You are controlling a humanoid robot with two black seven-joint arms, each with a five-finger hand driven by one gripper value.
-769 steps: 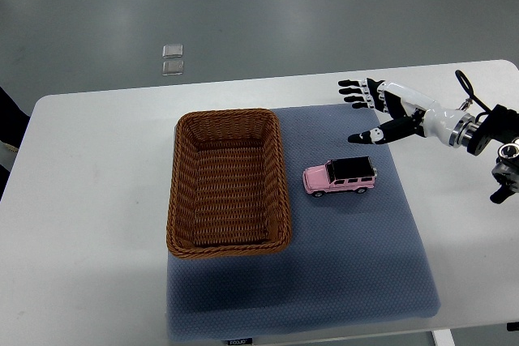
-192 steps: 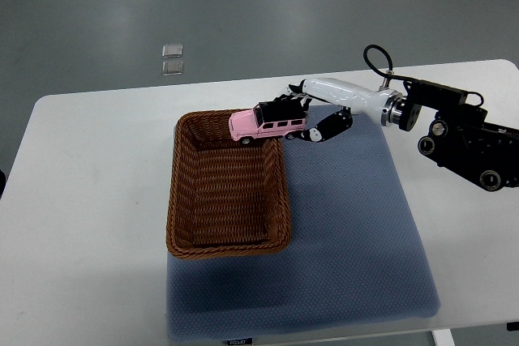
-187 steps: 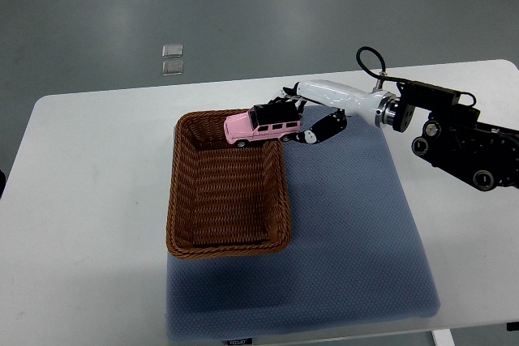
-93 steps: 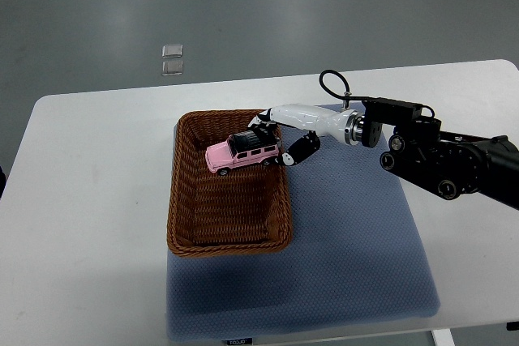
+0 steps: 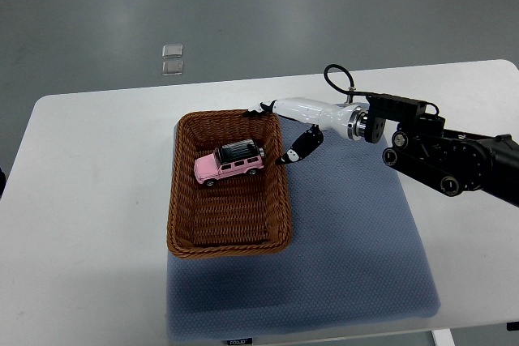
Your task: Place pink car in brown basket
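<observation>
The pink car [image 5: 229, 163] is seen lying inside the brown basket [image 5: 229, 183], apart from the right robot hand [image 5: 280, 132]; the fingers are spread at the basket's far right rim, holding nothing.

A single camera looks steeply down on the white table [image 5: 97, 200], grey floor [image 5: 243, 6] filling the frame's top.
</observation>
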